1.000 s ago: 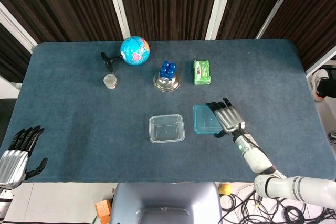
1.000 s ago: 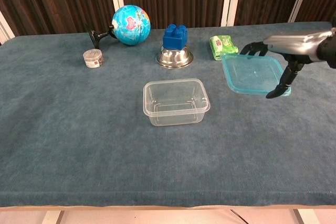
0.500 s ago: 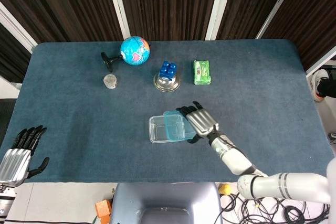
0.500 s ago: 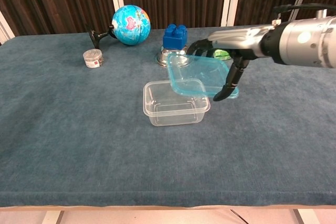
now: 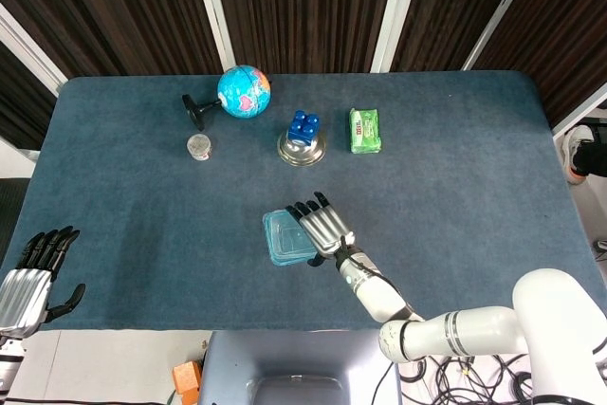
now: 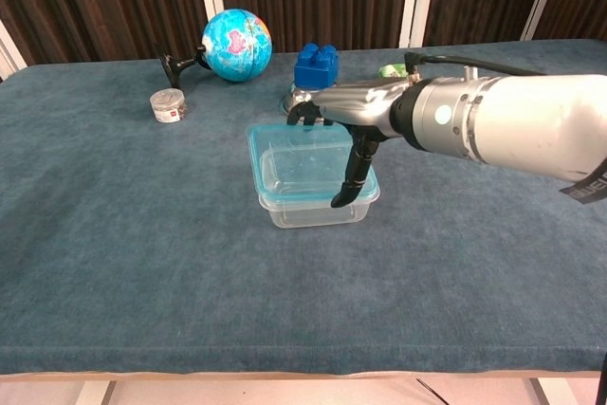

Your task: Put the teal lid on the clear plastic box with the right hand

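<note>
The teal lid (image 5: 285, 236) (image 6: 302, 160) lies over the clear plastic box (image 6: 318, 209), covering its top and overhanging a little to the left. My right hand (image 5: 324, 228) (image 6: 343, 135) holds the lid at its right edge, fingers on top and thumb reaching down beside the box. In the head view the box is almost fully hidden under the lid. My left hand (image 5: 30, 272) stays open at the near left edge, away from everything.
At the back stand a globe (image 5: 243, 91) (image 6: 234, 46), a small jar (image 5: 198, 146) (image 6: 168, 105), an upturned metal bowl (image 5: 302, 150) (image 6: 314, 104) with a blue block (image 5: 303, 125) (image 6: 316, 65) on it, and a green packet (image 5: 364, 130).
My right hand has carried the teal lid from the right of the box leftward and down until it sits over the box. The left hand has not moved.
</note>
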`<move>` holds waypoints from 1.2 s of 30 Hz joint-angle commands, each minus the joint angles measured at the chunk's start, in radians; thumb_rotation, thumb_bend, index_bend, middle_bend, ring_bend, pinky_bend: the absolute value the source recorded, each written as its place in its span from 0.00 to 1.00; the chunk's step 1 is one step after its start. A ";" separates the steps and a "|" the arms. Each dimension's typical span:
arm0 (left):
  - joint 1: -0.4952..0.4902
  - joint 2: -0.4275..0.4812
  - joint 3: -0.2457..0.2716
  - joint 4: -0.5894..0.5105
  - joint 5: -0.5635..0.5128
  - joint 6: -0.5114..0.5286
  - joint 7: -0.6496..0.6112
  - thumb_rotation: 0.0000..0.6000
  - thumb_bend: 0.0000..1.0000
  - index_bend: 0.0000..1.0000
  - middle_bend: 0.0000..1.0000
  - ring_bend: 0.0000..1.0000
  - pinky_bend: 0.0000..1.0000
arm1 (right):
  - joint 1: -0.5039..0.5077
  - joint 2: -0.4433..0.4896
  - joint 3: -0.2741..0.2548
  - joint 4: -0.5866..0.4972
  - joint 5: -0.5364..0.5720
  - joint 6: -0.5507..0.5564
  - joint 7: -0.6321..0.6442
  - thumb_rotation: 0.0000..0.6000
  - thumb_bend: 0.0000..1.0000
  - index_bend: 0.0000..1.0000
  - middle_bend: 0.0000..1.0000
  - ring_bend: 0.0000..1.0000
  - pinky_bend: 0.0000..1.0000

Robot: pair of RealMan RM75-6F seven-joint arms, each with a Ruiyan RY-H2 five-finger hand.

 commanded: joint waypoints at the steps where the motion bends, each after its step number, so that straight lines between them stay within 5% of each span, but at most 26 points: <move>1: 0.000 0.001 -0.001 0.002 -0.002 0.000 -0.003 1.00 0.36 0.00 0.05 0.03 0.03 | 0.002 0.001 0.003 -0.001 0.009 0.009 -0.004 1.00 0.04 0.70 0.31 0.14 0.03; 36: -0.001 0.005 0.002 0.004 0.002 -0.003 -0.012 1.00 0.36 0.00 0.05 0.03 0.03 | -0.006 -0.025 0.010 0.051 0.040 -0.001 0.020 1.00 0.04 0.70 0.31 0.14 0.03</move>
